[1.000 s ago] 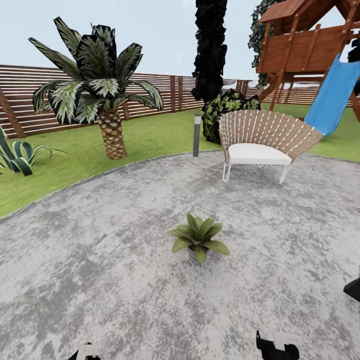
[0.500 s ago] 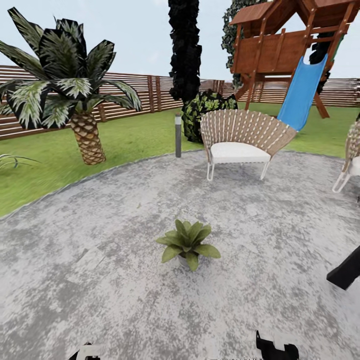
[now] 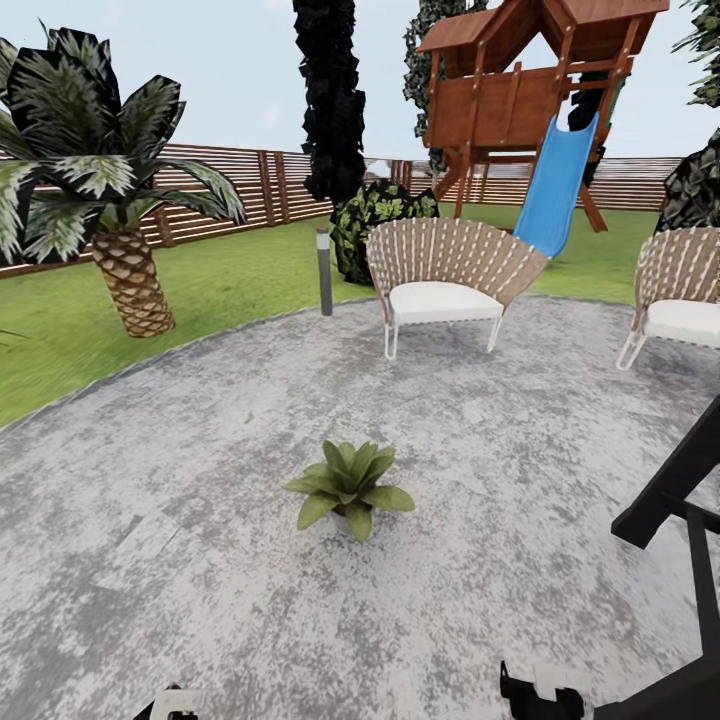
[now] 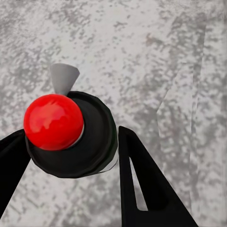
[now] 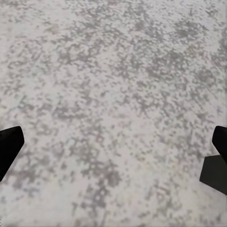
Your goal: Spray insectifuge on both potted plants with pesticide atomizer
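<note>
The left gripper (image 4: 75,156) is closed around the pesticide atomizer (image 4: 71,137), a black round-bodied bottle with a glossy red ball cap and a short grey cone nozzle; black fingers (image 4: 142,184) press its body from both sides. In the left wrist view the nozzle points out over the mottled grey patio (image 4: 156,56). The right gripper (image 5: 113,151) hangs spread wide with nothing between its dark fingertips (image 5: 9,146), bare paving beneath it.

In the head view, one potted plant (image 3: 345,485), a low rosette of pointed green leaves in a small pale pot, stands on the round patio at about 12 o'clock from the robot, well apart from both grippers. It lies slightly nearer the left side, which suits the arm carrying the atomizer. The coming move likely needs the nozzle's axis turned toward that rosette. Beyond it at 1 o'clock sits a woven fan-backed chair (image 3: 445,275); a scaly-trunked palm (image 3: 125,270) stands at 10 o'clock on the green lawn (image 3: 230,280).
</note>
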Available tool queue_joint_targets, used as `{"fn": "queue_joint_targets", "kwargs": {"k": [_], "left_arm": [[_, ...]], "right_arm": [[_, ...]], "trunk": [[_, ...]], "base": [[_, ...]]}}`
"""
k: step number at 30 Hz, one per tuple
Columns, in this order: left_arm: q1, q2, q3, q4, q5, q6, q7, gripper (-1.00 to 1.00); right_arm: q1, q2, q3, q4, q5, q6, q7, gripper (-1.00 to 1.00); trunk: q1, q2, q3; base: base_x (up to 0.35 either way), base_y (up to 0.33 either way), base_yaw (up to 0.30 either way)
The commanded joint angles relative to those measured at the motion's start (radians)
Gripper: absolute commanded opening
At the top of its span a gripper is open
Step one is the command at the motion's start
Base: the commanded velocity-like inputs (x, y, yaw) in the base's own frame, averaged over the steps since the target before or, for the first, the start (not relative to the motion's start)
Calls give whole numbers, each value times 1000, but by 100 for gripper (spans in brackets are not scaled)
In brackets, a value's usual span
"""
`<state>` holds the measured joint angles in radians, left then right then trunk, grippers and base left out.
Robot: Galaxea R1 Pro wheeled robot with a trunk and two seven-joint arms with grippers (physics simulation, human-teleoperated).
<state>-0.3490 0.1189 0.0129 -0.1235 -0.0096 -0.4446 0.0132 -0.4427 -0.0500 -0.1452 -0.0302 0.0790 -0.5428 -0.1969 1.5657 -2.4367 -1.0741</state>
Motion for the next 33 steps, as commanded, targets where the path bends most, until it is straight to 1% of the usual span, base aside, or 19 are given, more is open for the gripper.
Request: {"fn": "queue_joint_targets", "kwargs": {"k": [1,8,12,14,15,17,18,20,21,22,23,24,26,27,28,29,31,32,33], "left_arm": [[0,0,1,1,-1,-3,1,-100],[0,1,0,1,-3,-3,1,-100],[0,-1,-9,-6,-13,-2,-11,-100],[-3,1,-15,-13,-20,-1,-17,-100],[-7,3,-20,-15,-27,0,-22,-100],[-12,13,-51,-18,-72,3,-68,-100],[-16,22,-72,-19,-112,6,-124,-100],[-26,31,-89,-30,-171,9,-215,-100],[-46,36,-95,-44,-217,12,-285,-100],[-61,37,-98,-53,-250,14,-332,-100],[-75,38,-99,-60,-286,16,-379,-100],[-98,39,-100,-67,-344,20,-445,-100],[-129,38,-100,-72,-423,23,-521,-100],[-152,36,-100,-74,-480,29,-566,-100],[-168,34,-100,-75,-515,37,-591,-100],[-192,31,-100,-75,-559,55,-625,-100],[-220,26,-100,-77,-601,85,-669,-100],[-240,23,-100,-78,-622,110,-706,-100],[-253,21,-100,-83,-635,124,-732,-100]], "right_arm": [[-1,1,-7,1,9,-3,-3,100],[-1,2,-5,-2,10,-3,-3,100],[-1,2,-3,-6,11,-3,-3,100],[-1,2,9,-8,17,-3,-2,100],[-1,2,30,-9,28,-3,-1,100],[-1,2,121,-33,87,-3,-1,100],[-1,2,187,-68,138,-2,-1,100],[-1,2,265,-119,204,-1,1,100],[-1,2,309,-147,249,0,11,100],[-1,2,331,-162,274,0,28,100],[-1,2,345,-177,296,0,54,100],[-1,2,357,-206,319,0,106,100],[-1,-1,365,-253,335,2,191,100],[-1,-4,367,-289,341,6,256,100],[-2,-6,369,-313,344,13,298,100],[-2,-7,370,-345,345,32,359,100],[-1,-8,370,-380,347,69,437,100],[-2,-8,370,-402,347,99,492,100],[-3,-8,370,-417,348,117,528,100]], "trunk": [[0,0,-1],[0,0,-1],[0,0,-1],[0,0,-1],[0,0,-1],[0,0,-1],[0,0,-1],[0,0,-1],[0,0,-1],[0,0,-1],[0,0,-1],[0,0,-1],[0,0,-1],[0,0,-1],[0,0,-1],[0,0,-1],[0,0,-1],[0,0,-1],[0,0,-1]], "base": [[0,0,-20],[0,0,-3],[0,0,0],[0,0,0],[0,0,0],[0,0,0],[0,0,0],[0,0,0],[0,0,0],[0,0,0],[0,0,0],[0,0,0],[0,0,0],[0,0,0],[0,0,0],[0,0,0],[0,0,0],[0,0,0],[0,0,0]]}}
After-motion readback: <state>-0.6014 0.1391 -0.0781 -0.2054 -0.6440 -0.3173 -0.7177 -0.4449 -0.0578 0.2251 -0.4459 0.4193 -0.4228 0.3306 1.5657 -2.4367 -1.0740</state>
